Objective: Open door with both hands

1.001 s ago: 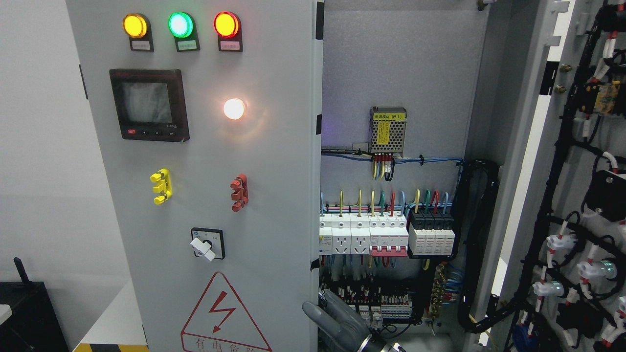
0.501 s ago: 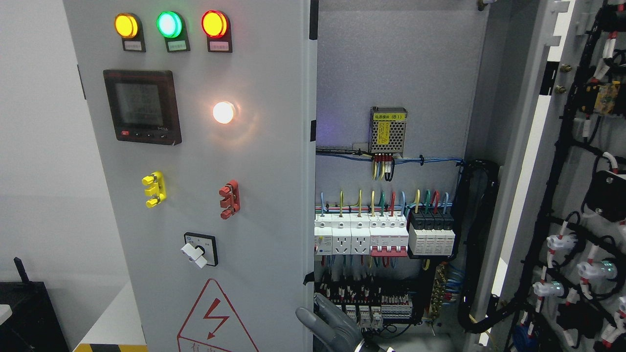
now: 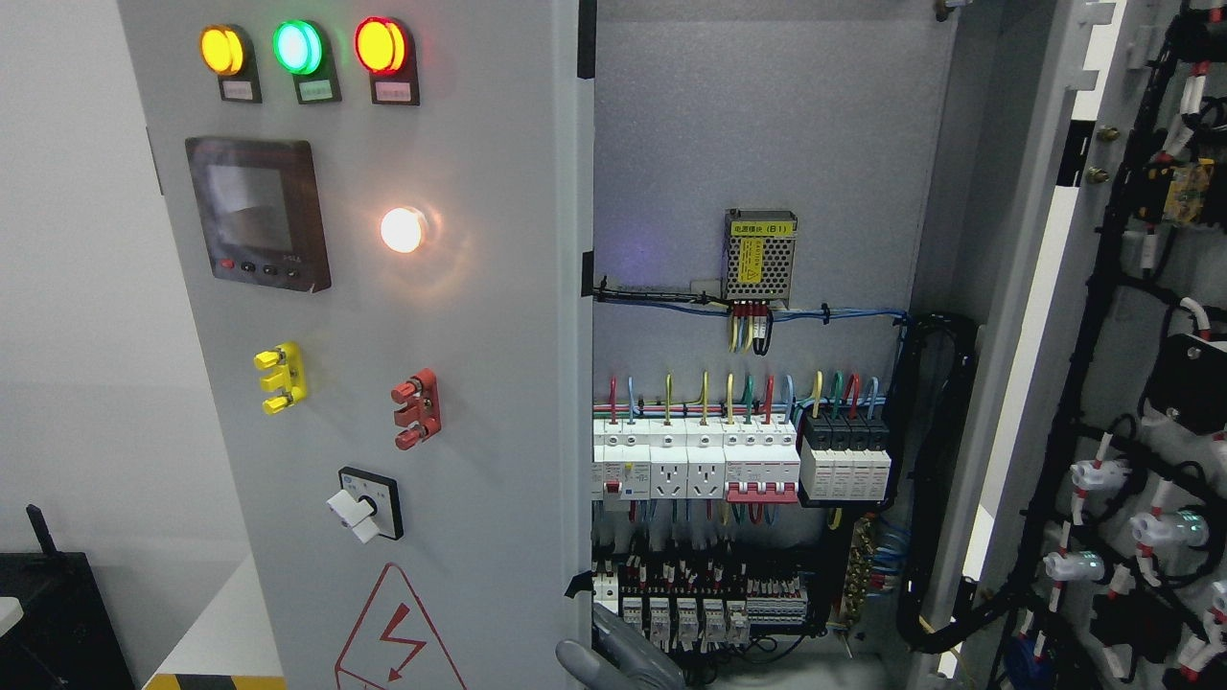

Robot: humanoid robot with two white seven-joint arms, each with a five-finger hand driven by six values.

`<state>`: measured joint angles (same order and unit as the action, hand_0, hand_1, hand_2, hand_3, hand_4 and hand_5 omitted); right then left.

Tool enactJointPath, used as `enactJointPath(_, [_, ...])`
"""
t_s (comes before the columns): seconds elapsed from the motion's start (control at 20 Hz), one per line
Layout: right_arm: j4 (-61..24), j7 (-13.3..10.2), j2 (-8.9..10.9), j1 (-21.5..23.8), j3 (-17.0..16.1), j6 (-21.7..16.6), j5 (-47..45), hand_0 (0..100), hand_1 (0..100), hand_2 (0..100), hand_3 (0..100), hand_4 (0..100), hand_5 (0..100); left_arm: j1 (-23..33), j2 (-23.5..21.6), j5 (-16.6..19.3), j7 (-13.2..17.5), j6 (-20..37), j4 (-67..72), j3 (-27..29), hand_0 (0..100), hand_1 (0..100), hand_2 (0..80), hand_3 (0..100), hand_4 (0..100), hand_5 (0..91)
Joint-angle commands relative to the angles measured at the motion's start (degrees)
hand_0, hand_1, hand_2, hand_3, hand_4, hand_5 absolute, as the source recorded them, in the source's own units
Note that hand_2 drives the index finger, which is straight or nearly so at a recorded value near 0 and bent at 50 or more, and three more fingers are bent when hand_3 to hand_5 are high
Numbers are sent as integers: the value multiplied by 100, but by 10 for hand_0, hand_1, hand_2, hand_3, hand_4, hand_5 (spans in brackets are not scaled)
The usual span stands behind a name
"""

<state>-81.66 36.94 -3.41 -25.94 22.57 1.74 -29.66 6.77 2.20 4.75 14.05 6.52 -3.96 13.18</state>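
The left cabinet door point(image 3: 479, 316) is grey, with three pilot lights, a meter, a lit white lamp, a rotary switch and a warning triangle. It stands partly swung out, its free edge near the picture's middle. My right hand point(image 3: 613, 659), grey, shows only at the bottom edge, right at that door's free edge; most of it is cut off by the frame. The right door point(image 3: 1074, 287) stands wide open at the far right, its wired inner side facing me. My left hand is out of view.
Inside the cabinet point(image 3: 767, 144) are a small power supply point(image 3: 760, 254), a row of breakers point(image 3: 729, 465) and terminal blocks low down. Black cable bundles point(image 3: 944, 460) run along the right door's hinge side. A black box point(image 3: 48, 623) sits at lower left.
The left door has swung further out to the left, uncovering more breakers and wiring. My right hand has moved left and down with the door's edge, and less of it shows.
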Motion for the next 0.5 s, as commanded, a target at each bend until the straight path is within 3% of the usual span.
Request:
enactJointPath(0.0, [-561, 15, 42, 160, 476, -7, -198, 120, 389, 0, 0, 0, 0, 0, 0, 0, 2, -1, 0, 0, 120, 389, 0, 0, 0, 0])
enactJointPath(0.45, [-641, 24, 51, 265, 898, 11, -207, 120, 389, 0, 0, 0, 0, 0, 0, 0, 2, -1, 0, 0, 120, 389, 0, 0, 0, 0])
